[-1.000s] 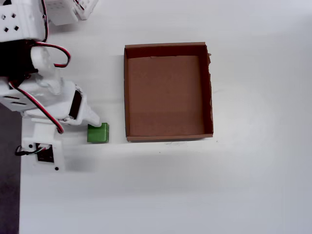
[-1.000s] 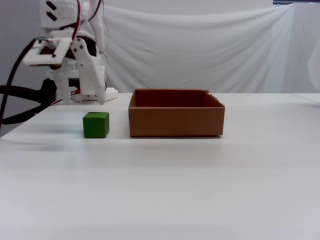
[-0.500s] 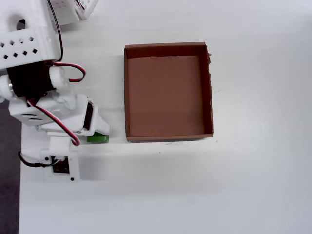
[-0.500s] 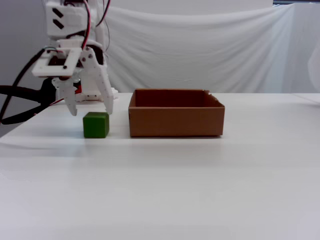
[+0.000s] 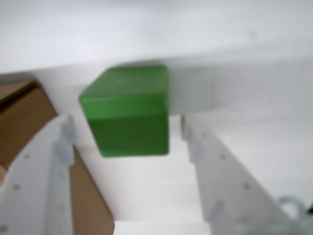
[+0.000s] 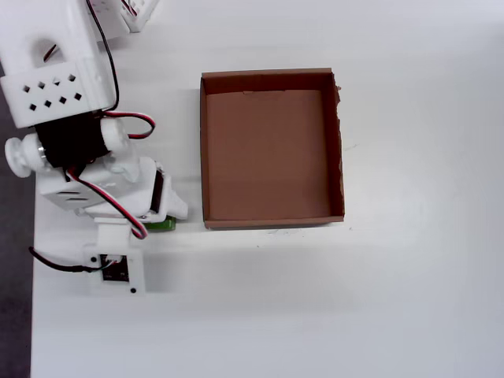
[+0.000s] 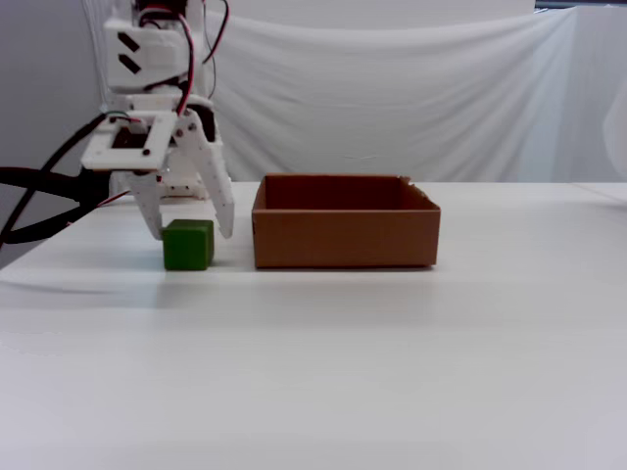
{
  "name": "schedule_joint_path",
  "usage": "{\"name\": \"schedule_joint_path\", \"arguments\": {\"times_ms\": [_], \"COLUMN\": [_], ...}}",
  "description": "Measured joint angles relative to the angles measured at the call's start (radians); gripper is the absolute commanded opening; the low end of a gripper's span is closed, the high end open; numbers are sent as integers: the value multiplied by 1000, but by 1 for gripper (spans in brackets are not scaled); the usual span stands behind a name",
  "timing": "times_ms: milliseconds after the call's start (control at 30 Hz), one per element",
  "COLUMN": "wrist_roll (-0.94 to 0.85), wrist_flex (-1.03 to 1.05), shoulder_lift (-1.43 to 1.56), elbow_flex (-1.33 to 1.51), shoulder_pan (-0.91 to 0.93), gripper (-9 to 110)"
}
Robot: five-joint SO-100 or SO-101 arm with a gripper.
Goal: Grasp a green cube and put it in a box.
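The green cube (image 7: 188, 245) rests on the white table just left of the box (image 7: 343, 240) in the fixed view. My gripper (image 7: 191, 233) is open and lowered over the cube, with one white finger on each side of its top. In the wrist view the cube (image 5: 128, 112) sits between and just ahead of my fingertips (image 5: 66, 132), with a gap on both sides. The gripper (image 5: 127, 125) holds nothing. In the overhead view only a green sliver of the cube (image 6: 163, 225) shows under the wrist. The brown cardboard box (image 6: 202, 150) is empty.
The arm's base and red-black cables (image 6: 118, 118) fill the left side of the overhead view. A black cable (image 7: 39, 196) loops out to the left in the fixed view. A white cloth backdrop (image 7: 392, 88) hangs behind the table. The box corner (image 5: 24, 117) lies left of my left finger.
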Motion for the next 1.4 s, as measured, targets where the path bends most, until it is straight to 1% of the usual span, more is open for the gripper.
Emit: {"name": "schedule_joint_path", "arguments": {"times_ms": [367, 1400], "wrist_roll": [0, 21], "wrist_flex": [0, -9], "shoulder_lift": [-9, -25], "elbow_flex": [0, 0], "shoulder_pan": [-8, -15], "gripper": [24, 13]}}
